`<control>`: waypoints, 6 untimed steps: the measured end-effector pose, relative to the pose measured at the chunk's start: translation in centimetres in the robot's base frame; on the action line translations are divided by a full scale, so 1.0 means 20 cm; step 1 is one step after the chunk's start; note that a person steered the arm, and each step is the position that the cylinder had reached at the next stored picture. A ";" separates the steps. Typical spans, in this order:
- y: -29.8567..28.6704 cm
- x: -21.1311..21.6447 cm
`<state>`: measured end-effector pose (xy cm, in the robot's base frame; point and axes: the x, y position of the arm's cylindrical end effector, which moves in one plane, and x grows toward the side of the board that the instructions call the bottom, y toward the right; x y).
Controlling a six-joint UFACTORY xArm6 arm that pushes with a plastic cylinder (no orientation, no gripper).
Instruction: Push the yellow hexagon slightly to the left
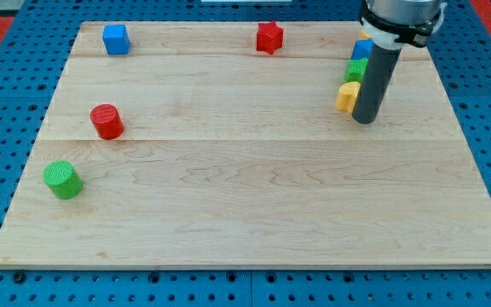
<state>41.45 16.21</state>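
Observation:
The yellow hexagon (346, 97) lies on the wooden board (245, 196) near the view's upper right. My tip (364, 120) rests on the board just to the right of a yellow heart and slightly below it, touching or almost touching its right side. The rod hides part of the heart's right edge. A green block (356, 70) sits directly above the yellow heart, and a blue block (361, 49) above that, both partly hidden by the rod.
A red star-shaped block (268, 37) sits at the top centre. A blue cube (116, 39) is at the top left. A red cylinder (106, 121) and a green cylinder (62, 180) stand at the left. The board's right edge is near.

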 end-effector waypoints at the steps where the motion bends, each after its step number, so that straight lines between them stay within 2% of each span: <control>1: 0.19 0.06; 2: 0.45 -0.17; 3: 0.48 -0.47; 5: 0.36 -0.86; 6: 0.27 -0.92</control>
